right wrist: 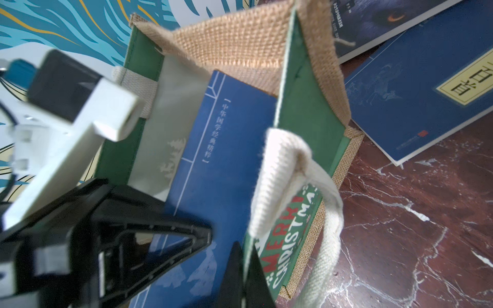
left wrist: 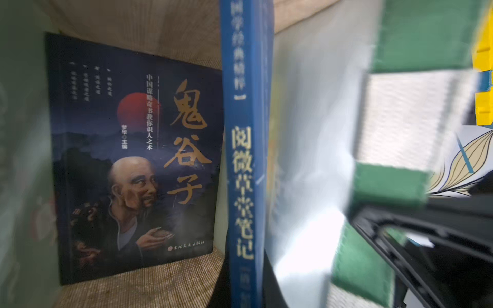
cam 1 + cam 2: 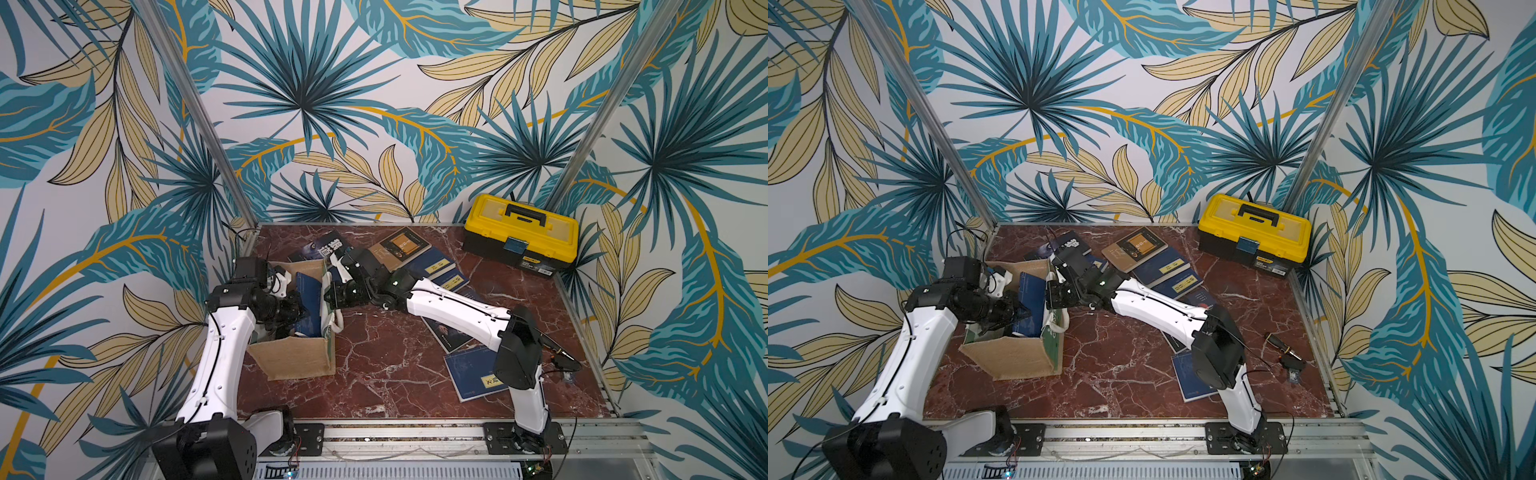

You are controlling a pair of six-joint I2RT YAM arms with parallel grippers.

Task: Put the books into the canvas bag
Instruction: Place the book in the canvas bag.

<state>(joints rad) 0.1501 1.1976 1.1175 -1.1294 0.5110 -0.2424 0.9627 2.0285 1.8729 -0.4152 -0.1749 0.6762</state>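
Note:
The canvas bag point(image 3: 291, 357) point(image 3: 1013, 357) stands at the table's left with its mouth up. My left gripper point(image 3: 303, 318) point(image 2: 246, 298) reaches into it, shut on the spine of a blue book point(image 2: 241, 160) point(image 1: 218, 160) that stands on edge inside. A dark book point(image 2: 133, 160) with a bald man on its cover rests against the jute inside. My right gripper point(image 3: 330, 297) point(image 1: 245, 282) is shut on the bag's green side wall point(image 1: 301, 106). More books lie on the table: a tan-brown one point(image 3: 401, 247), navy ones point(image 3: 436, 266) and one near the front right point(image 3: 478, 374).
A yellow-and-black toolbox point(image 3: 521, 232) stands at the back right corner. A small dark tool point(image 3: 1285, 351) lies near the right edge. The right arm point(image 3: 457, 316) stretches across books in the middle. Walls close in the table on three sides.

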